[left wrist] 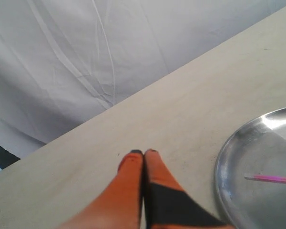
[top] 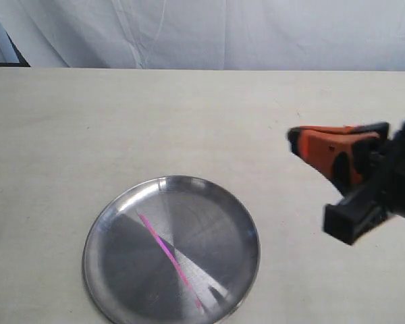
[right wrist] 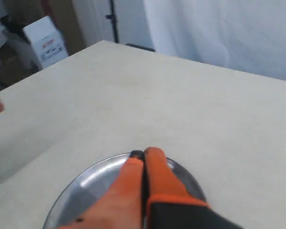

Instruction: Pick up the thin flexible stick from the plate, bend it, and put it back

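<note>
Thin flexible stick (top: 170, 259) lies flat on the plate (top: 219, 209); likely light, bendy, skids easily. Best pinched mid-length. Left pincer (left wrist: 143, 153) and right pincer (right wrist: 143, 154) both pressed together, empty.

High exterior, low wrists; shared plate (top: 209, 223)

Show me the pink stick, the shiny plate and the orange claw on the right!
thin flexible stick (top: 170, 259), exterior view, middle of its pink length.
plate (top: 219, 223), exterior view, bare shiny surface beside the stick.
right gripper (top: 294, 140), exterior view, tips of its closed orange fingers.
</note>
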`<state>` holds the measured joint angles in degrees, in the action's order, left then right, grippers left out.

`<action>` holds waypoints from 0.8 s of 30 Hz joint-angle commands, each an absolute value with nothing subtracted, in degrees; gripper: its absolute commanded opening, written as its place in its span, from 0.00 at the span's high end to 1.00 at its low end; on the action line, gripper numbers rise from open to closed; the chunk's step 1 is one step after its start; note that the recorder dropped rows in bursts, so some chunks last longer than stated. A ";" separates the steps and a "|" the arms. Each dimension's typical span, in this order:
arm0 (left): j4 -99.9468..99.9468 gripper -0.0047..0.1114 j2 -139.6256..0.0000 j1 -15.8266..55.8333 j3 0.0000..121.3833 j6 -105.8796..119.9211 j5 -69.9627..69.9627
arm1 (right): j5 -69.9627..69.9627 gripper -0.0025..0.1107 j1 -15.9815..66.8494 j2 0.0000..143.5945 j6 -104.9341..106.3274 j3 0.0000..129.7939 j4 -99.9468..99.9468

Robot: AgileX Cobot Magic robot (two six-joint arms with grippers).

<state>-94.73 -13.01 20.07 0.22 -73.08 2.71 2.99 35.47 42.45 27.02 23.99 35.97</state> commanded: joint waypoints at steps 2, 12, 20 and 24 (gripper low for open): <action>-94.66 0.96 -12.67 20.22 0.00 -73.21 3.13 | -1.21 0.99 23.55 25.65 26.90 12.02 40.54; -94.66 0.96 -12.67 20.22 0.00 -73.21 3.29 | 13.50 0.99 -1.57 0.00 28.70 3.81 33.34; -94.66 0.96 -12.67 20.22 0.00 -73.21 3.82 | 22.11 0.99 -7.87 0.00 28.58 0.00 36.50; -94.66 0.96 -12.67 20.22 0.00 -73.21 3.93 | 22.11 0.99 -7.87 0.00 28.46 0.00 36.50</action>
